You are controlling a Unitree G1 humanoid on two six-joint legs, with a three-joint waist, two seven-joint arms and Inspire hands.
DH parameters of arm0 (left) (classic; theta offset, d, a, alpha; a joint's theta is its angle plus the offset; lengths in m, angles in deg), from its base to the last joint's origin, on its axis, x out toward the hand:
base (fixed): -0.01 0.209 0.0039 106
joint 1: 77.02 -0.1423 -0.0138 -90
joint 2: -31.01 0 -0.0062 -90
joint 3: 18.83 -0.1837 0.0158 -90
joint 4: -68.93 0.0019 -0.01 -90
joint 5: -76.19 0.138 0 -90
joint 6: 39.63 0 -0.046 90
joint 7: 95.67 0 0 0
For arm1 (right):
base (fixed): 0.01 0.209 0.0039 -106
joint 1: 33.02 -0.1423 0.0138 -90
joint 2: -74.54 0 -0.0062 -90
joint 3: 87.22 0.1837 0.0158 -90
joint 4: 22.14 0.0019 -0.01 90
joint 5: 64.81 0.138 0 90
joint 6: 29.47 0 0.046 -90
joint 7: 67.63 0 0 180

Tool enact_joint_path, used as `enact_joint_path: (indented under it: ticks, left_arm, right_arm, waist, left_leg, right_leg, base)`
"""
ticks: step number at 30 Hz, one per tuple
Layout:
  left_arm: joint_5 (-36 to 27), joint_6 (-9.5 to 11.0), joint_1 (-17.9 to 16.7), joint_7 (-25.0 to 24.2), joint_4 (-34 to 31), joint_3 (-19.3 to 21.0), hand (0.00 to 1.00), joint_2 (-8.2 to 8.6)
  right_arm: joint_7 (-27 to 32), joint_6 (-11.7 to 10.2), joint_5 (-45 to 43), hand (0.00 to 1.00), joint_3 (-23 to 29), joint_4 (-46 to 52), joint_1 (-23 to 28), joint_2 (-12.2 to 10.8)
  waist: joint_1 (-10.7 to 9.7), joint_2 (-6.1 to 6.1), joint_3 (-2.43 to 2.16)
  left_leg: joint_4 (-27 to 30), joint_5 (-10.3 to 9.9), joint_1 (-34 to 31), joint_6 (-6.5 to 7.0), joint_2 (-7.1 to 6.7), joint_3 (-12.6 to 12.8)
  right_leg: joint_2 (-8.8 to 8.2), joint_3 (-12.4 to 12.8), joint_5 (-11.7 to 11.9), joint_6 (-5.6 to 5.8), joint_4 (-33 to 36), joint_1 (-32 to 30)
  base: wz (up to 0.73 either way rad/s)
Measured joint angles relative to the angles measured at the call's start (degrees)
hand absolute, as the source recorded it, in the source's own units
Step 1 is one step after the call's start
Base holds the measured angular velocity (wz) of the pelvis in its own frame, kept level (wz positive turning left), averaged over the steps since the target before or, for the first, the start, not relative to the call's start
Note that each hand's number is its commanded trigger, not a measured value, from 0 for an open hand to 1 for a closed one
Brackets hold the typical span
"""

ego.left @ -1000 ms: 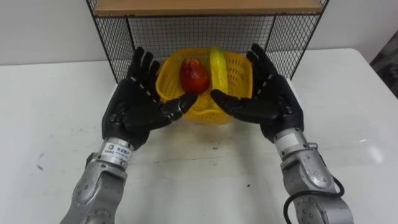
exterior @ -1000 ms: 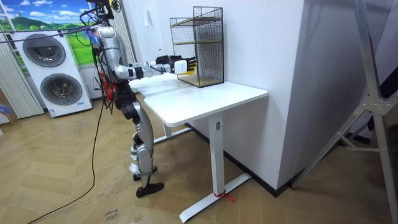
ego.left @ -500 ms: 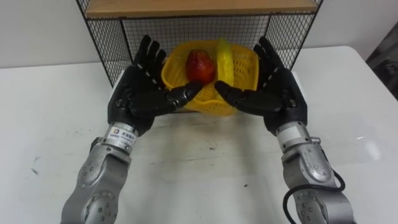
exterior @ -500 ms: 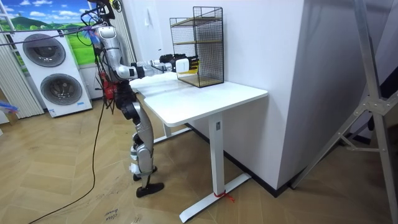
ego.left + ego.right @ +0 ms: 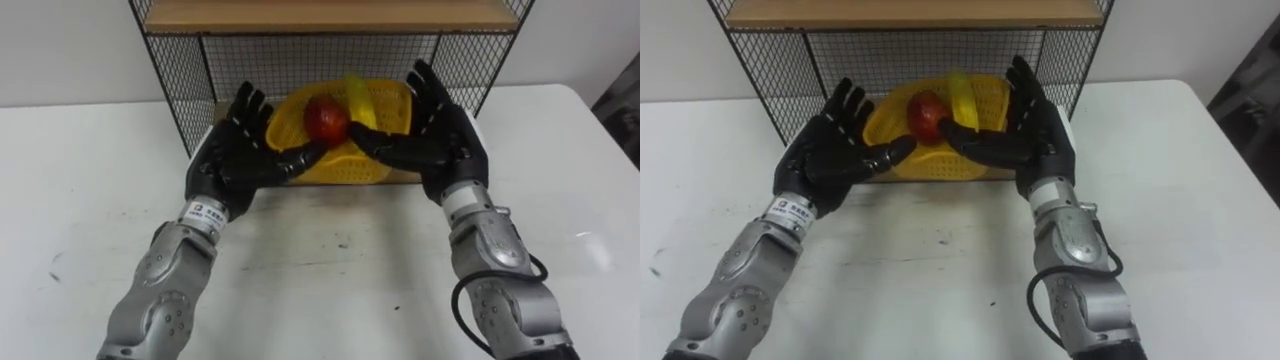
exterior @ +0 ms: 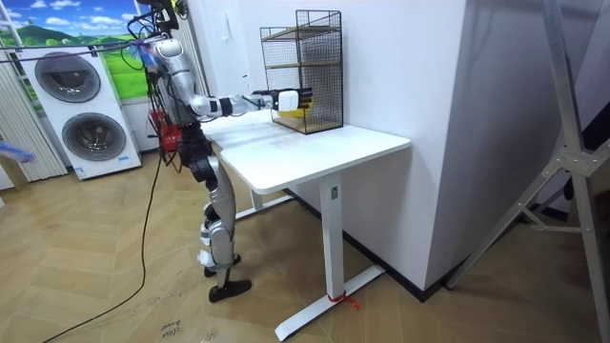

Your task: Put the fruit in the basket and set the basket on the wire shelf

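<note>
Placing step: left robot hand [image 5: 232, 160] and right robot hand [image 5: 442, 145] press the fruit-filled basket [image 5: 385, 103] between straight fingers; next, probably push it deeper into the wire shelf [image 5: 185, 70].

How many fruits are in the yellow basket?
2. A red fruit lies in the middle of the basket, and a yellow banana sits beside it on the robot's right. Something smaller could be hidden underneath them.

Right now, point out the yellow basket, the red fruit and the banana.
yellow basket [image 5: 338, 168]: left eye view, front wall.
red fruit [image 5: 326, 118]: left eye view, its middle.
banana [image 5: 354, 98]: left eye view, upper half.
</note>
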Motion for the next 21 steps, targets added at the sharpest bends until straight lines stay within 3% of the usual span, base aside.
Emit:
enact_joint_path:
  ticks: [2,8,13,21]
  left_arm:
    - [1.1,-0.8,1.5,0.9,0.7,0.8,0.00,0.93]
    - [1.0,-2.4,3.0,3.2,2.6,1.1,0.00,1.31]
    - [1.0,-3.7,5.5,4.7,6.3,1.5,0.00,2.15]
    - [1.0,-5.2,7.7,6.0,7.6,2.1,0.00,2.42]
  right_arm:
    - [0.1,0.4,0.7,0.00,0.6,-0.7,-0.2,0.0]
    - [1.4,3.2,2.5,0.00,0.9,-4.1,-4.7,-0.5]
    - [1.6,3.6,2.5,0.00,1.6,-9.2,-9.8,-1.1]
    - [1.4,3.9,4.4,0.00,2.3,-13.7,-10.8,-1.4]
  waist:
    - [0.7,-0.10,-0.04]
    - [0.9,-0.14,-0.04]
    - [0.8,-0.36,-0.12]
    - [0.8,-0.87,-0.15]
  left_leg:
    - [0.0,0.0,0.0,-0.01,0.00,0.0]
    - [0.0,0.0,-0.1,-0.01,-0.02,-0.1]
    - [0.1,0.0,0.0,-0.02,-0.01,-0.4]
    - [0.4,0.0,0.0,-0.03,-0.01,-0.7]
  right_leg:
    - [-0.04,0.0,0.0,0.00,-0.1,0.1]
    - [-0.06,0.0,0.0,0.01,-0.1,0.0]
    - [-0.15,-0.3,0.0,-0.01,-0.1,0.2]
    - [-0.45,-0.9,0.4,0.00,-1.1,0.9]
  base:
    - [0.00]
    - [0.00]
    - [0.02]
    - [0.01]
